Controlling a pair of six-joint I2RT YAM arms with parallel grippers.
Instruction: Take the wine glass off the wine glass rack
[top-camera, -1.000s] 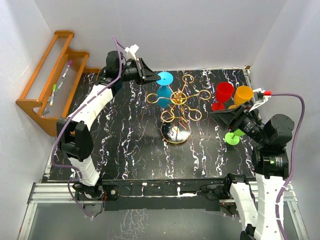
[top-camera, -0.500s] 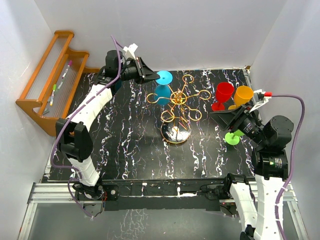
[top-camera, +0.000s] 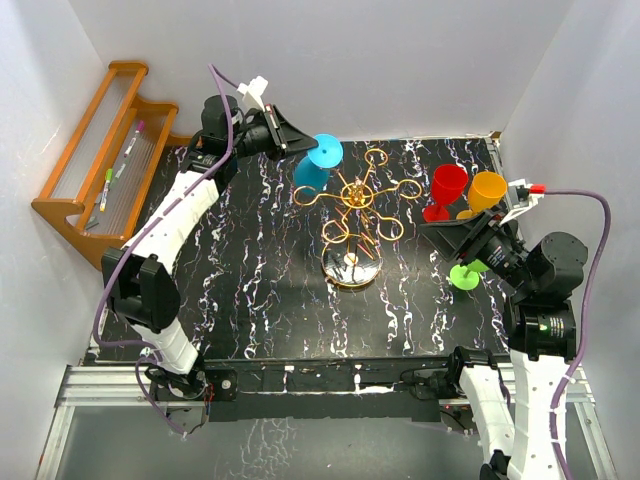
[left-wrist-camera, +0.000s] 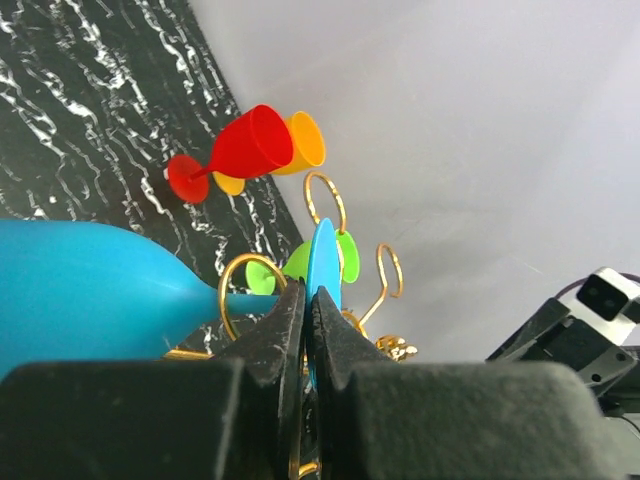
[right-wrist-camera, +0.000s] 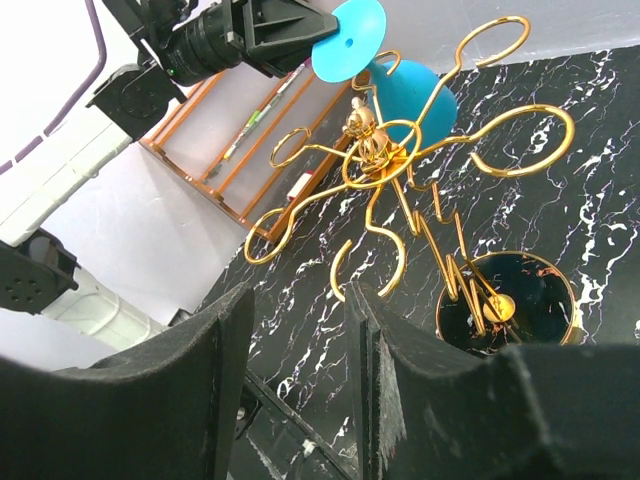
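The gold wire wine glass rack (top-camera: 356, 203) stands mid-table on its round base (top-camera: 351, 267). A blue wine glass (top-camera: 312, 172) hangs tilted at the rack's far-left ring arm. My left gripper (top-camera: 300, 148) is shut on the rim of the glass's blue foot disc (top-camera: 325, 152). In the left wrist view the disc (left-wrist-camera: 322, 262) sits edge-on between the closed fingers, the stem passing through a gold ring (left-wrist-camera: 243, 290). My right gripper (top-camera: 440, 233) is open and empty, right of the rack. The right wrist view shows the rack (right-wrist-camera: 385, 160) and the blue glass (right-wrist-camera: 408, 88).
Red (top-camera: 446, 188) and orange (top-camera: 486, 191) wine glasses stand at the back right. A green glass (top-camera: 466, 274) stands by the right arm. An orange-brown wooden shelf (top-camera: 105, 165) with pens leans at the far left wall. White walls enclose the table.
My left gripper has lifted the blue glass's foot. The glass has tilted and slid outward along the ring arm. The right arm has not moved.
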